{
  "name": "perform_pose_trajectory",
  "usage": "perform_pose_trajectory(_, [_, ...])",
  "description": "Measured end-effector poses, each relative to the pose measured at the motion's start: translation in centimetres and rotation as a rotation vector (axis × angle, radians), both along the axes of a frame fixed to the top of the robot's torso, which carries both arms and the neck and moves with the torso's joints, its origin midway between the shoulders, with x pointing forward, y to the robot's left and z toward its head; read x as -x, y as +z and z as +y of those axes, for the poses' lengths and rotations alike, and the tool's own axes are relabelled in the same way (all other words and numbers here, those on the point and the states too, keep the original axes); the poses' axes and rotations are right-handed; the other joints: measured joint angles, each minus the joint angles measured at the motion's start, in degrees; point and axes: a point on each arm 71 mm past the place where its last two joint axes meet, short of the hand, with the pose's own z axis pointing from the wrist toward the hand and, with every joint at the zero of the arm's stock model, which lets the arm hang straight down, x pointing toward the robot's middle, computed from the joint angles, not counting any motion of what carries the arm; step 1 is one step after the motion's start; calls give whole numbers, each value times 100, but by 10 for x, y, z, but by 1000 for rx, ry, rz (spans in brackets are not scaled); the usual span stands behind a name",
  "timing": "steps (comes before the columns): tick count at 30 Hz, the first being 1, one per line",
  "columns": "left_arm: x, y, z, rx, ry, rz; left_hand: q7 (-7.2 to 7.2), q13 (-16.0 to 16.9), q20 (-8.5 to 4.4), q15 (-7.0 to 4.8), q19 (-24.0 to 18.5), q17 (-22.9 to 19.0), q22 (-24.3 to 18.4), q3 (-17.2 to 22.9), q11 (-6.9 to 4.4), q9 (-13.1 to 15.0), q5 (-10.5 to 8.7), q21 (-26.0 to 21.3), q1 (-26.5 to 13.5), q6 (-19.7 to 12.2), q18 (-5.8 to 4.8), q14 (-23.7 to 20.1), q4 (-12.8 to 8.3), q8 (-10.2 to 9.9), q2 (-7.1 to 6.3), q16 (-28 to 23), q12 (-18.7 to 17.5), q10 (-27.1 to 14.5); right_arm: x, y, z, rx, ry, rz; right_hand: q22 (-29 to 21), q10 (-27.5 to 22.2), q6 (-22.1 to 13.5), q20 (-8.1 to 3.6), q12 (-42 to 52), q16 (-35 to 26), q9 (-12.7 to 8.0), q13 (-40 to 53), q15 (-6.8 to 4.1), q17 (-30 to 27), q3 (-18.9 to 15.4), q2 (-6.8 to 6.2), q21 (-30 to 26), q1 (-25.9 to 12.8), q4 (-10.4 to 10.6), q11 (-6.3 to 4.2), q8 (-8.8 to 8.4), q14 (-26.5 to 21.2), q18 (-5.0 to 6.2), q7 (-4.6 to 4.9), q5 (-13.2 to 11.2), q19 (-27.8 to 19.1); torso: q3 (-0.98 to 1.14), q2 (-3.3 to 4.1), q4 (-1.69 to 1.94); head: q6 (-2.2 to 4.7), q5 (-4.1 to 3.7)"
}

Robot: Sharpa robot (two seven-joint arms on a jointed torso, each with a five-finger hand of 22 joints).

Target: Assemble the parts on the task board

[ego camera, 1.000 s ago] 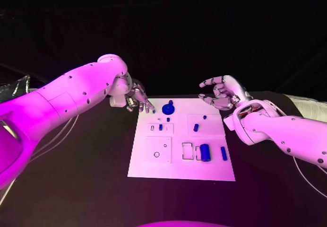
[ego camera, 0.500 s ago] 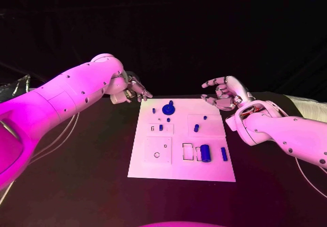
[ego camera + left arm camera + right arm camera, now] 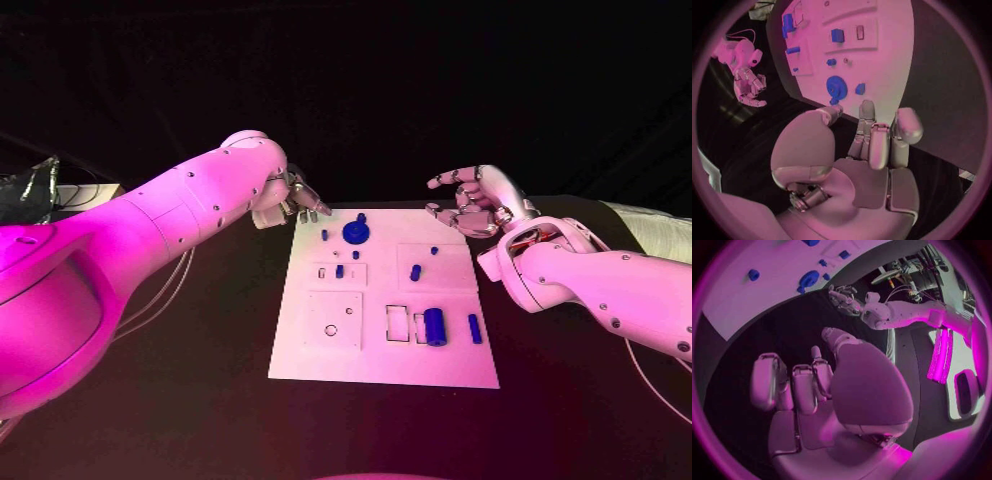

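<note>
Left hand [image 3: 290, 200]: fingers curled in, holding nothing, just off the board's far left corner.
Right hand [image 3: 473, 201]: fingers apart and bent, empty, beyond the far right corner.
Board [image 3: 385, 355]: white, flat on the table [image 3: 173, 400], between the hands.
Disc [image 3: 355, 231]: blue, nearest the left fingers, apart from them.
Parts: cylinder [image 3: 433, 323] and bar [image 3: 473, 327] side by side nearer the robot.

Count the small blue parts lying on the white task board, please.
8. Far end: round blue disc and three small blue pieces. Middle: two more pieces. Near right: thick blue cylinder, slim blue bar. Tiny ones may be hidden.
</note>
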Motion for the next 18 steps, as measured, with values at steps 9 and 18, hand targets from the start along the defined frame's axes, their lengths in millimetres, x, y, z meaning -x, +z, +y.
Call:
perform_pose_trajectory(9, [-2,-6,-2,-32,-1,17,-48,13,-31,-17,31,0,66,-141,-31,153,0,45,-81,48,0,16,13,307,25,22,67,-31,-1,3,-1,-37,-7,-1,-2128,-1266,-95,-38,-2496,-1891,122,-2354,-70,-1864,217,-79,-3330,-79,-97,84,-38,-444,456,4,0,-963,-12,64,-34,17,10])
perform_pose_trajectory(18, [-1,-8,-3,-51,-13,33,-153,57,-72,-71,72,0,153,-573,-115,526,0,112,-339,6,1,26,37,860,113,59,238,-8,-1,5,-4,-65,-20,-2,-2374,-1355,-117,-38,-2610,-2138,143,-2576,-69,-2051,217,-79,-3638,-79,-97,34,-38,-485,456,-18,0,-963,-13,88,-44,-2,9])
